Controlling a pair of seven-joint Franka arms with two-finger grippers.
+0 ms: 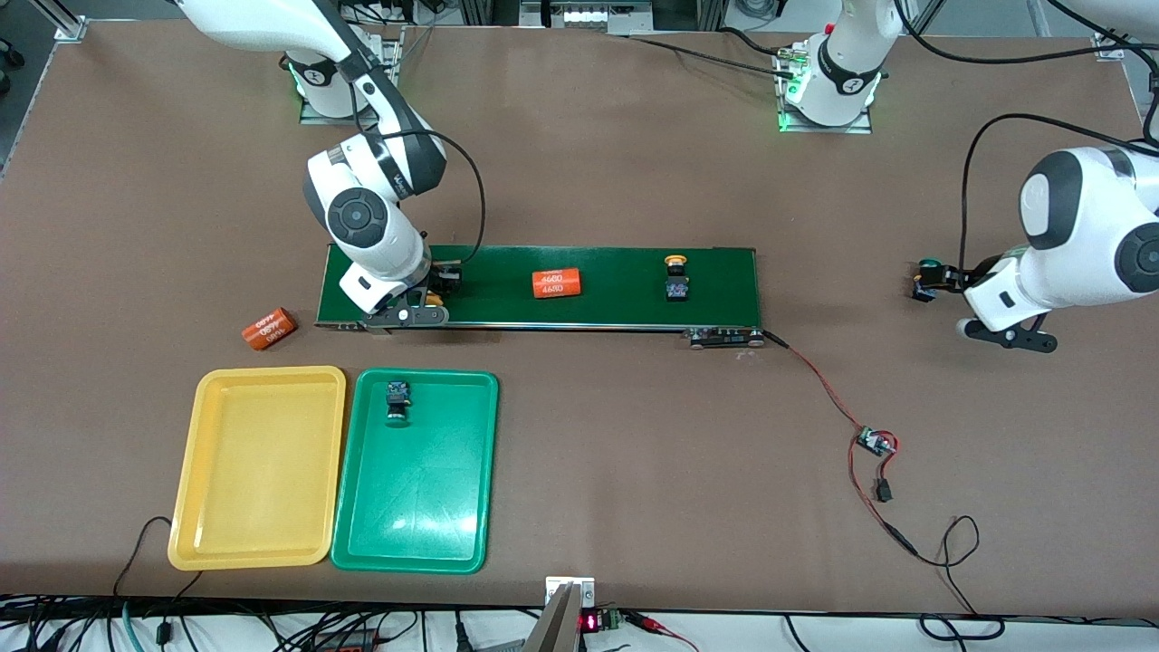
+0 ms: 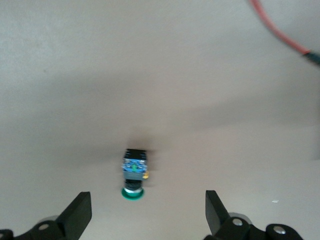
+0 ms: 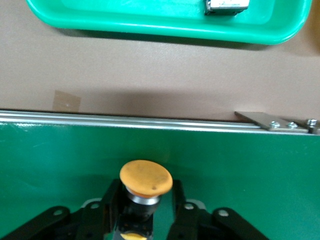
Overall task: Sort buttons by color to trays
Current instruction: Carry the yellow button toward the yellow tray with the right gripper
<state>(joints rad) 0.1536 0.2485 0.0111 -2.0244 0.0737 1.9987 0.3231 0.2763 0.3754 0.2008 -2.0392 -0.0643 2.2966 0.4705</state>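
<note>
Right gripper (image 3: 142, 220) closing on half-hidden yellow button (image 3: 146, 178) on conveyor belt (image 1: 616, 308), left gripper (image 2: 147, 212) fingers spread.

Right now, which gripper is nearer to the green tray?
Right. The right gripper is down on the conveyor belt, closing around a yellow button, just above the green tray in the front view. The left gripper is open near a green button at the left arm's end of the table.

A round yellow-orange mushroom cap (image 3: 146, 177) tops the black-bodied push-button switch on the dark green conveyor belt (image 1: 616, 308). The shallow green plastic tray (image 1: 416, 507) and shallow yellow plastic tray (image 1: 253, 489) lie on the brown counter (image 1: 634, 471). An orange cylinder (image 1: 555, 283) bears white print.
</note>
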